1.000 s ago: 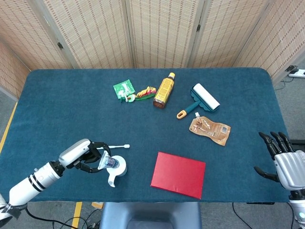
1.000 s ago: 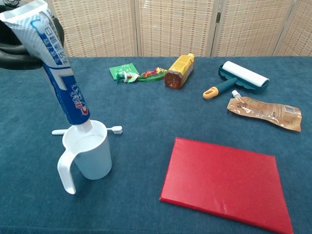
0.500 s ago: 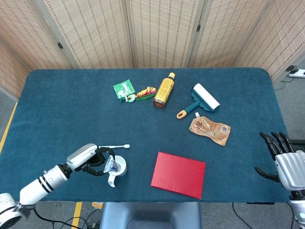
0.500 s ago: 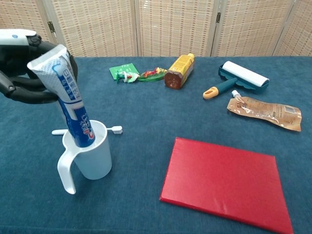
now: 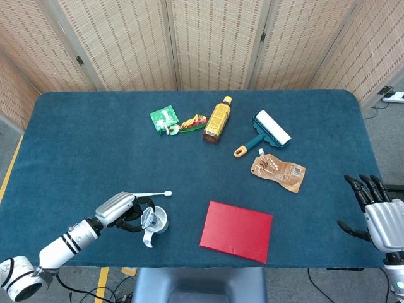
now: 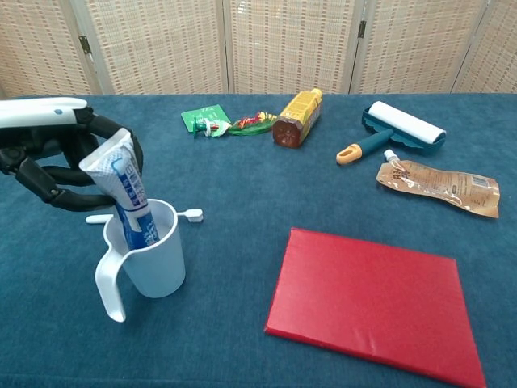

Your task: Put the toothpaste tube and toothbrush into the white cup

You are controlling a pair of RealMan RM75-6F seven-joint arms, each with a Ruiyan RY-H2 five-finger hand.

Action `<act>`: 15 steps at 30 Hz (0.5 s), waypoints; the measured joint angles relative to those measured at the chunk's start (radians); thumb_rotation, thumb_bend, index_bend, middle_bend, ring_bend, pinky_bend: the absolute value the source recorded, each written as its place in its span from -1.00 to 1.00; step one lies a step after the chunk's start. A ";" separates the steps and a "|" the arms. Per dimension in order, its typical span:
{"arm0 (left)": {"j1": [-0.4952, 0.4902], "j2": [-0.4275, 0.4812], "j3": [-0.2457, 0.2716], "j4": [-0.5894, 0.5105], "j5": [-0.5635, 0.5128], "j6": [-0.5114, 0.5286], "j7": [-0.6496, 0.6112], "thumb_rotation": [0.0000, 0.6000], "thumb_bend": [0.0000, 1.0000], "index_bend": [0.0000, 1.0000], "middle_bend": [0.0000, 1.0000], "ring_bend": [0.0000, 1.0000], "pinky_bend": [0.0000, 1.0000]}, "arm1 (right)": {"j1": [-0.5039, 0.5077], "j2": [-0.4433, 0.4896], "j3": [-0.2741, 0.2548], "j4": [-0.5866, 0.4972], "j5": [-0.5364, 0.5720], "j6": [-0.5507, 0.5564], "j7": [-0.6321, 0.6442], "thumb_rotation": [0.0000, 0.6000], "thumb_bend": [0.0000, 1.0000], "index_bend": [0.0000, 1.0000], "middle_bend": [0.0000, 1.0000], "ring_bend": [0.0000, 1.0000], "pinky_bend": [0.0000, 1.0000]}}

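The tube point(image 6: 129, 198) stands in the cup point(image 6: 153, 263), the left robot hand point(image 6: 60, 162) curled round its top; the toothbrush point(image 6: 190, 214) lies on the counter point(image 6: 242, 234) behind; the right robot hand point(image 5: 372, 211) idles, fingers spread

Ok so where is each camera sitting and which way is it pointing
Head view: high over the near edge, looking steeply down on the whole table; shows the left hand at the white cup and the right hand, held apart at the right edge.
Chest view: low at the near edge, looking across the table toward the screens; shows only the left hand.
Both share the cup, toothpaste tube and red book.
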 measured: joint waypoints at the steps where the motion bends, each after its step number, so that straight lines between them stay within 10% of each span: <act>1: 0.001 -0.010 0.000 0.006 -0.009 -0.002 0.011 1.00 -0.25 0.31 1.00 0.96 1.00 | 0.000 0.000 0.000 0.001 0.000 0.000 0.000 1.00 -0.90 -0.98 -0.64 -0.82 -0.83; 15: -0.005 -0.029 0.020 0.024 -0.017 -0.008 0.034 1.00 -0.25 -0.12 1.00 0.96 1.00 | -0.004 -0.002 0.001 0.004 -0.001 0.008 0.004 1.00 -0.91 -0.98 -0.64 -0.82 -0.83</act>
